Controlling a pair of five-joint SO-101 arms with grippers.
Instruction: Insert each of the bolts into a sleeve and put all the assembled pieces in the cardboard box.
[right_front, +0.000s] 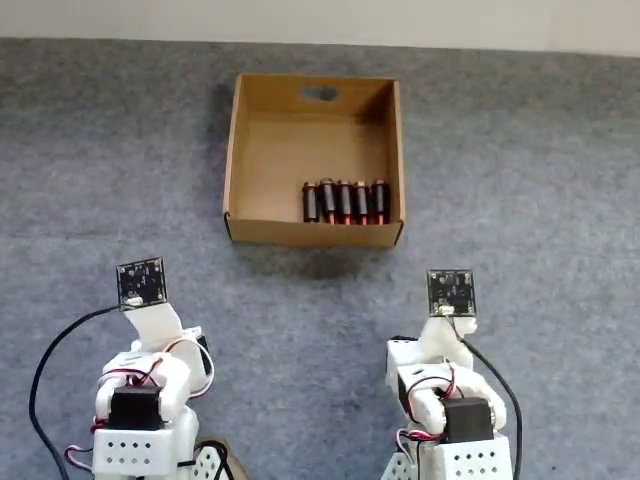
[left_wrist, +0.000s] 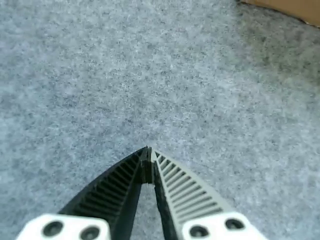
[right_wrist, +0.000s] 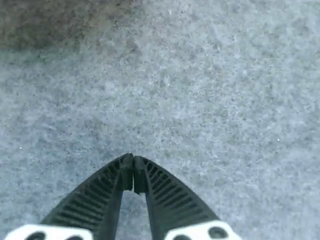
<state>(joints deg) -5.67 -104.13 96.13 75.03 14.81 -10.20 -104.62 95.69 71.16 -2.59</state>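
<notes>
The left gripper (left_wrist: 148, 152) is seen closed, its black and grey ribbed fingers meeting at the tips with nothing clamped between them. It is held low over the grey felt mat (left_wrist: 125, 75). The right gripper (right_wrist: 133, 159) is likewise shut and empty, both of its black fingers pressed together at the tips above the same mat.

The cardboard box (right_front: 232, 150) is placed well ahead of both grippers, forward and to the right of the left gripper, forward and to the left of the right one. A corner of its wall (left_wrist: 295, 7) is caught in the left wrist view, apart from the fingertips. A hand slot (right_front: 320, 94) is cut into the wall farthest from the grippers.

Five assembled pieces (right_front: 346, 201) are laid inside the box, side by side in a row, touching or nearly touching one another. They are set against the wall nearest the grippers and gathered toward the corner closer to the right gripper. They are dark, with orange-red showing at their near ends.

In the high view the left arm (right_front: 150, 385) and the right arm (right_front: 445, 395) are folded back near the table's near edge, each topped by a small wrist camera board (right_front: 141, 283), and black and red cables (right_front: 45, 370) are run along them.
</notes>
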